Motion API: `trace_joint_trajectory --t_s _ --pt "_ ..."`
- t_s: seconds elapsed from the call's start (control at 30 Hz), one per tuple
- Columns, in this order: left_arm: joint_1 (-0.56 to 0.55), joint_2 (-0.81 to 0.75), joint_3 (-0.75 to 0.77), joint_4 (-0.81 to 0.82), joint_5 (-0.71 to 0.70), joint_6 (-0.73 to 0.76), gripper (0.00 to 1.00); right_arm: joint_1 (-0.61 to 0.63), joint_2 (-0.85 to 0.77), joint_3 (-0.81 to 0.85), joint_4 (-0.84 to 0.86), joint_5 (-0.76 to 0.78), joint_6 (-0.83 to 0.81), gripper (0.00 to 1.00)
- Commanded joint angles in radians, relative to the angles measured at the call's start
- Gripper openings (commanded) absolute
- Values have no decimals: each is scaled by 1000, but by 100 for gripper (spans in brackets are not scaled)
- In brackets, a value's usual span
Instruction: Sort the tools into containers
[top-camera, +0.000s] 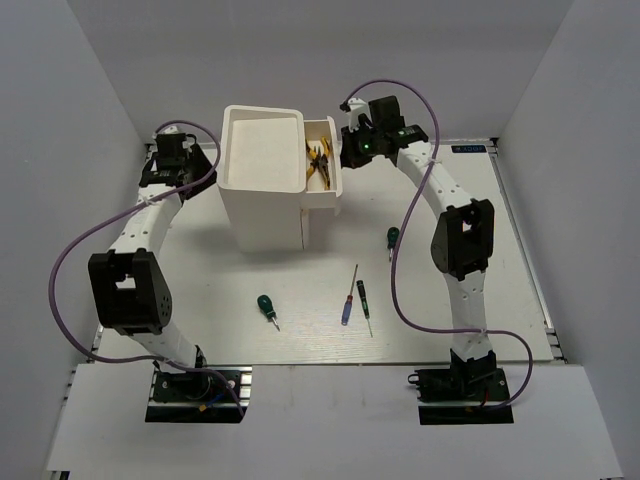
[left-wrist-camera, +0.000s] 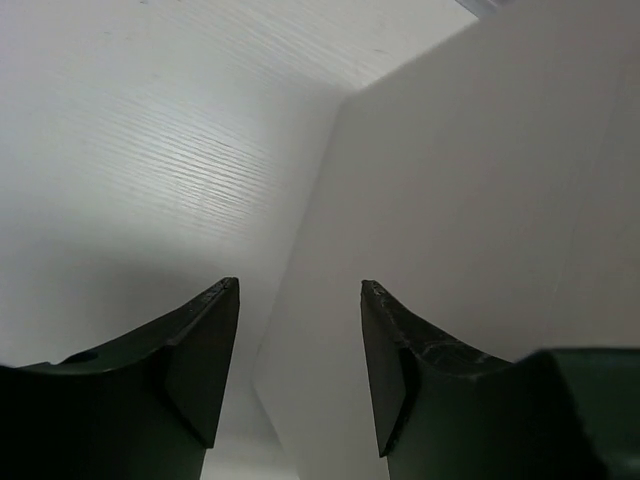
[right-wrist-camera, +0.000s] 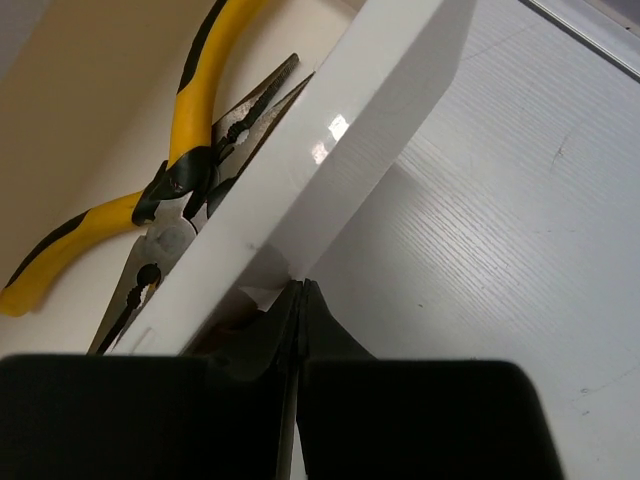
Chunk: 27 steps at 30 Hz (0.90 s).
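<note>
Top external view: white walls (top-camera: 60, 150) box in a white table (top-camera: 300, 345). Yellow pliers (top-camera: 318, 160) lie in the open drawer (top-camera: 337, 175) on the cabinet's (top-camera: 262, 150) right. Four screwdrivers (top-camera: 266, 307) lie nearer on the table. The right gripper (right-wrist-camera: 300, 290) is closed at the drawer front. The left gripper (left-wrist-camera: 300, 290) is partly open by the cabinet's left side.

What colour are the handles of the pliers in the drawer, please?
The pliers have yellow handles with black trim, clearest in the right wrist view.
</note>
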Motion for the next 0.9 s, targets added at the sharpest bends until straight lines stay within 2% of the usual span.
trace_joint_trajectory --t_s 0.0,0.13,0.33,0.87 --pt "4 -14 11 72 206 43 62 22 -16 -12 61 -131 30 0" --pt "4 7 21 72 285 56 62 43 -7 -2 79 -179 38 0" --pt "4 17 8 92 314 56 62 79 -4 8 79 -222 35 0" --pt "4 26 -1 83 323 56 62 152 -5 21 70 -228 9 0"
